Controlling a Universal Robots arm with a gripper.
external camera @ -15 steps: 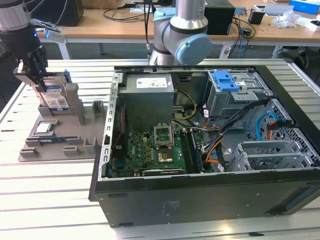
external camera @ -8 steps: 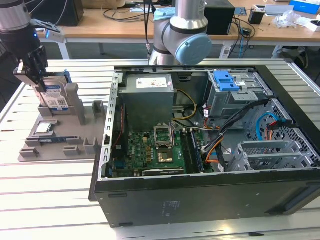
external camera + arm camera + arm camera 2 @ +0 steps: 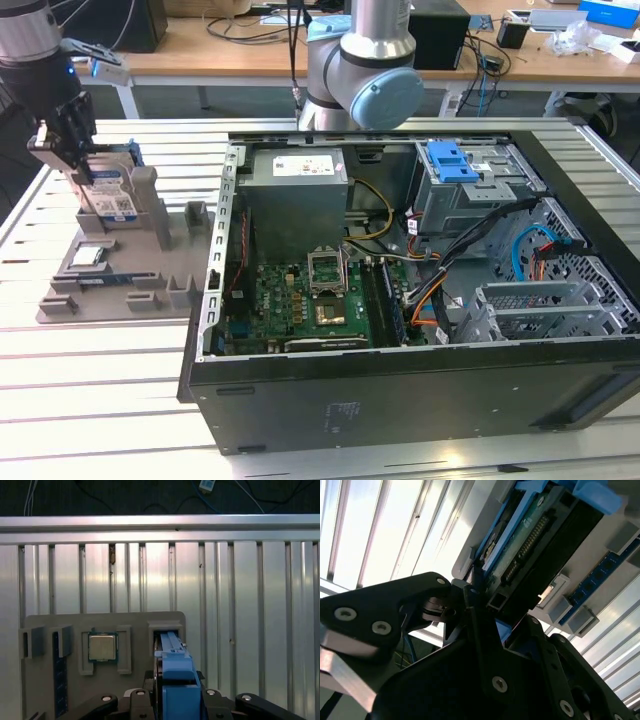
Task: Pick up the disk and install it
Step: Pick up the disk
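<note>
From my station the slatted metal counter carries everything, and most of it is taken up by the computer case. The case lies on its side with the panel off, I judge so that its inside can be reached from above. The arm is based behind the case and reaches over to the exterior view's left, where a grey holder sits just beside the case. The disk stands on edge in a slot of that holder, its labelled face showing and its blue frame uppermost. That pose leaves a narrow edge free to be gripped from above. It is not yet lifted out and is well apart from the drive cage in the case's far corner, where a lighter blue clip sits. The end effector is down over the disk's top edge. In the first wrist view it straddles the blue frame closely, but I cannot tell whether it is clamped or only set around it. A memory stick lies in its own groove of the holder. The small square chip lies flat in a pocket, between the stick and the disk, each part kept apart by the holder's walls.
</note>
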